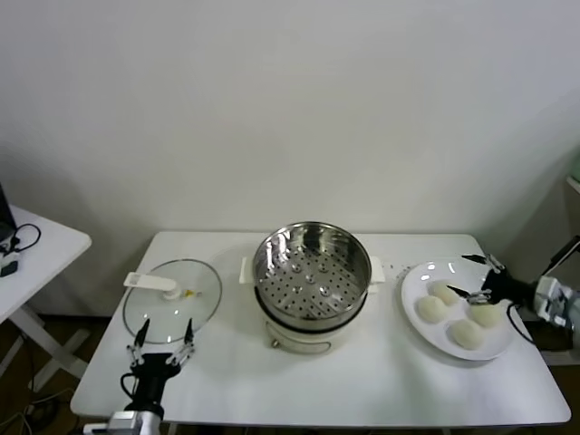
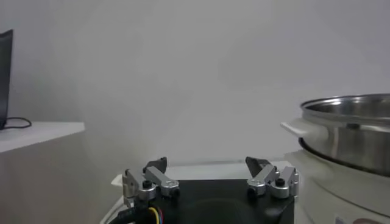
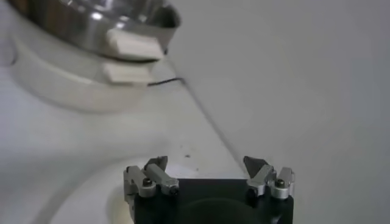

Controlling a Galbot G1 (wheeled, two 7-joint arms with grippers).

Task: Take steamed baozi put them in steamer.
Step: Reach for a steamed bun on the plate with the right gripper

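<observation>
Nearest, at seven o'clock on the white counter, we see the left gripper parked with jaws released, just short of the round glass lid with white handle. At three o'clock the right gripper hangs over the flat white plate, jaws spread wide, empty, above the four cream-white steamed baozi. At centre stands the shiny stainless-steel steamer with perforated tray, uncovered and holding no bun. We judge that the grasp is next: we should centre the jaws over one bun, descend, close gently to avoid denting the dough, lift clear of neighbours, then carry toward nine o'clock.
</observation>
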